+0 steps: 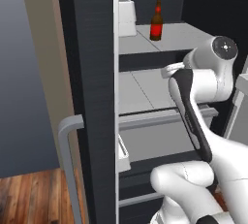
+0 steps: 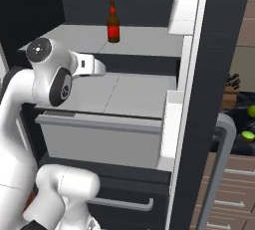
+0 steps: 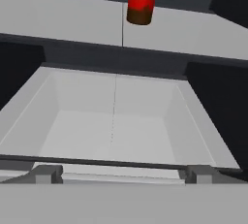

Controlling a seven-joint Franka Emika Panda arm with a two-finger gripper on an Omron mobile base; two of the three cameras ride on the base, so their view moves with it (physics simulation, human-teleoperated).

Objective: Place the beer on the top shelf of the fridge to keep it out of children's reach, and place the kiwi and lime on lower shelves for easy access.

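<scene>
I find the fridge (image 1: 94, 72) standing open ahead of my hand, its black door to the left in the left base view with the grey bar handle (image 1: 68, 155) on it. The white door bins (image 2: 182, 10) sit off to the hand's right side in the right base view.

The top shelf (image 2: 144, 42) lies above and beyond the hand, a pale grey slab with a centre seam. The lower shelves (image 2: 124, 94) are directly in front of the hand and beneath it; the lowest carries a grey drawer front (image 2: 99, 139), and in the hand view I look down into that open grey tray.

The gripper (image 3: 121, 174) is spread as wide as it goes and holds nothing; its two finger tips (image 3: 46, 173) show well apart at the bottom of the hand view, with only bare shelf between them.

The beer (image 1: 156, 22) stands upright on the top shelf, above and ahead of the hand, just to the right of the seam, clear of the fingers.

The lime (image 2: 252, 111) and the kiwi (image 2: 247, 135) lie on a dark counter far to the hand's right, outside the fridge, near each other.
</scene>
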